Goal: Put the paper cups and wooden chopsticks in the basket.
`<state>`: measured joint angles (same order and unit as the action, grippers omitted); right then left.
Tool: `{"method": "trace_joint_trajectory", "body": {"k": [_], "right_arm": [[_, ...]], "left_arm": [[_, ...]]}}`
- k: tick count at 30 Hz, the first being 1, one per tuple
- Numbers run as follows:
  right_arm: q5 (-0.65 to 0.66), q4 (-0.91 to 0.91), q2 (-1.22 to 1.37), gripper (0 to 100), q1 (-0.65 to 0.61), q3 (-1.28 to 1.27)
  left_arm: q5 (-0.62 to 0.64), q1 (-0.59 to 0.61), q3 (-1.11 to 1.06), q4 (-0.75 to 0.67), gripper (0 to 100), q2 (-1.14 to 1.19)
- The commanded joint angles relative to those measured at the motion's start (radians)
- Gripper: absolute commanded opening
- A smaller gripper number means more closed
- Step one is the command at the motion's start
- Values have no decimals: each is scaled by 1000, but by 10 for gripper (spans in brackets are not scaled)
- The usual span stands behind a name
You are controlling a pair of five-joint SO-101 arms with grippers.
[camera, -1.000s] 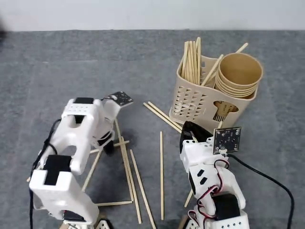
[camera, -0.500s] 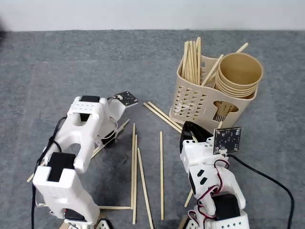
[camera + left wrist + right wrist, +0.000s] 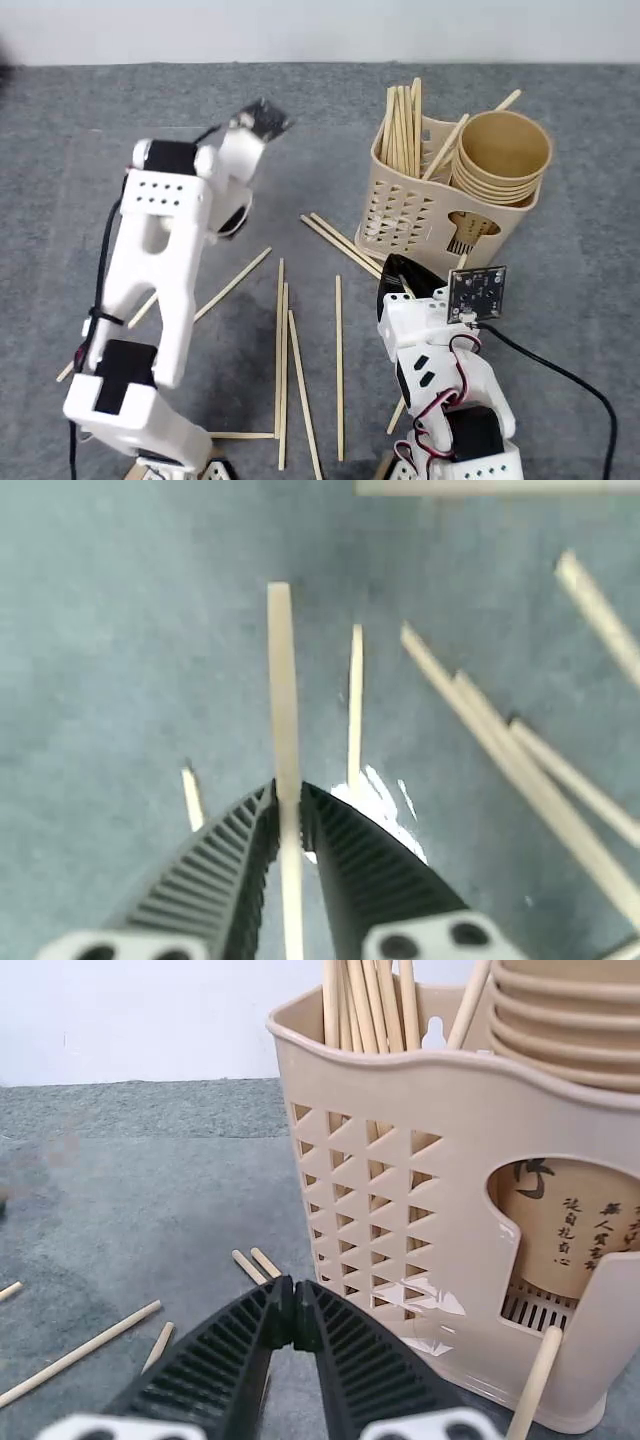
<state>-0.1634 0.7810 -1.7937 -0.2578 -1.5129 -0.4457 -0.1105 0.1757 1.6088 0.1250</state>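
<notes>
the left gripper [image 3: 288, 805] pinches one chopstick [image 3: 281, 695] above the grey mat [image 3: 110, 650].

free: mat [image 3: 320, 130] btw left arm [image 3: 160, 250] & basket [image 3: 400, 220] | obst: loose chopsticks [image 3: 282, 350], right arm [image 3: 430, 350] by basket

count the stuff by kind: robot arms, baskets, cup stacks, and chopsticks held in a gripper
robot arms: 2 (left arm, right arm)
basket: 1
stack of paper cups: 1
chopstick held in the left gripper: 1
total: 5
</notes>
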Motion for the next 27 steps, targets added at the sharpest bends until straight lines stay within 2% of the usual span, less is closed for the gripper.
{"method": "trace_joint_trajectory", "body": {"k": [1,8,15,21,27], "right_arm": [[-3,-21,-8,12,1,9],[-3,-22,-8,12,1,6],[-3,-25,-8,12,1,5],[-3,-25,-8,12,1,5],[-3,-25,-8,12,1,3]], "left_arm": [[81,-95,259,48,11,-66],[216,-275,633,-5,11,-20],[295,-342,909,-219,11,109],[387,-417,1044,-411,11,193],[512,-457,1075,-551,12,259]]}}
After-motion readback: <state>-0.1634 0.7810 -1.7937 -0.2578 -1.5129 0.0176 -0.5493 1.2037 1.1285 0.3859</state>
